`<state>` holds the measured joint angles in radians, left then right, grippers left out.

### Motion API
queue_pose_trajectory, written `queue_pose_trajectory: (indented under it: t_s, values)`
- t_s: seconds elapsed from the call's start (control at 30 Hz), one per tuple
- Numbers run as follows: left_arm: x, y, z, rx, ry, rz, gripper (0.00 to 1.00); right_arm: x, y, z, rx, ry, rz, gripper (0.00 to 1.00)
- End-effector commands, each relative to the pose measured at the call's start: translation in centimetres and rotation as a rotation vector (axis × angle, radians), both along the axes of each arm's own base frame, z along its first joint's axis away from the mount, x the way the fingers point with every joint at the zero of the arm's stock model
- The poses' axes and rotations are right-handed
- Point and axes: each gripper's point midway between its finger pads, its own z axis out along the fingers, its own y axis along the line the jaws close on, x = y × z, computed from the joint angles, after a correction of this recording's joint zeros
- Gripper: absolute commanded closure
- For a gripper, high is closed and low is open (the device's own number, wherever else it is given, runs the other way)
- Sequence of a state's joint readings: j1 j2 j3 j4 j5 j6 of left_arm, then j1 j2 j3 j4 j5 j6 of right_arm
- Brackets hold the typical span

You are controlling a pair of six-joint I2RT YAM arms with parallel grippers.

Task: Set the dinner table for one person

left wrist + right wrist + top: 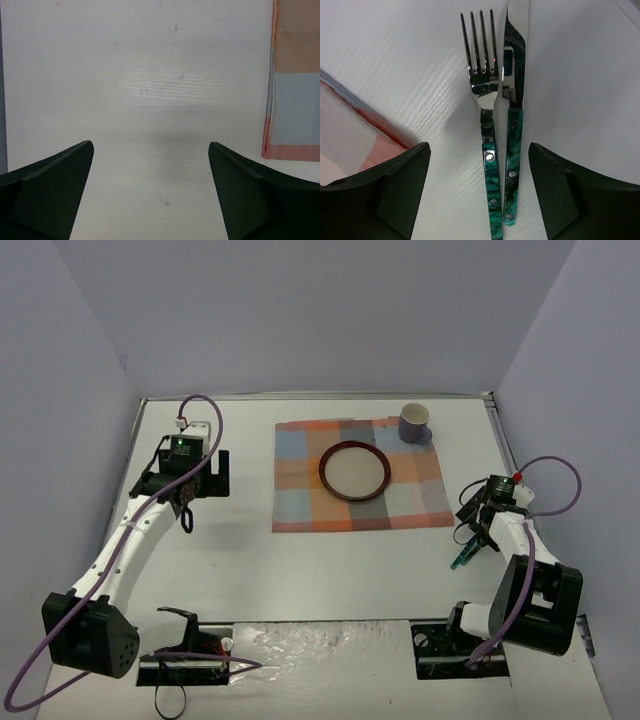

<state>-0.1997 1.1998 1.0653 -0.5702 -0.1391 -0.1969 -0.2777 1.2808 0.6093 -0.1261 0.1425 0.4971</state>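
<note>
The dinner table [240, 560] is a big white top. On it lies an orange-and-blue plaid mat [300, 490] carrying a brown-rimmed plate [353, 470] and a purple mug [414, 424]. Right of the mat, a fork [482, 75] and a knife [515, 65] with green handles lie side by side on the white surface. My right gripper [477, 146] hovers over their handles, open, one finger on each side and neither touching. My left gripper [150, 150] stands open over bare table [150, 75], left of the mat [295, 100], holding nothing.
The mat's corner [350, 135] lies just left of the right gripper's left finger. Grey walls close in the table on three sides. The green cutlery handles [463, 558] stick out beneath the right wrist [495, 502], near the table's right rail.
</note>
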Motion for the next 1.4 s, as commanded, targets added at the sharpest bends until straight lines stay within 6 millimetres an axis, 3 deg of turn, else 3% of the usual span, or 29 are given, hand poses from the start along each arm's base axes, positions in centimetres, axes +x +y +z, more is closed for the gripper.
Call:
queue_pose_trajectory:
  t_s: [0.0,0.53,0.83,1.23,1.37]
  values:
    - [1.4,0.4,1.5,-0.008,-0.094,0.043,0.03,0.6,-0.3,-0.2,0.012,-0.008,-0.033,0.25]
    - [1.6,0.4,-0.1,0.020,-0.050,0.046,0.03,0.7,-0.2,-0.9,0.014,0.000,-0.025,0.49]
    - [1.5,0.4,0.2,0.018,-0.058,0.045,0.03,0.6,0.2,-1.8,0.041,0.021,-0.028,0.57]
    - [1.4,0.5,0.6,0.019,-0.069,0.047,0.03,0.2,0.5,-3.5,0.071,0.081,-0.034,0.59]
    - [1.4,0.5,0.8,0.018,-0.074,0.049,0.03,0.0,0.3,-3.9,0.067,0.104,-0.043,0.67]
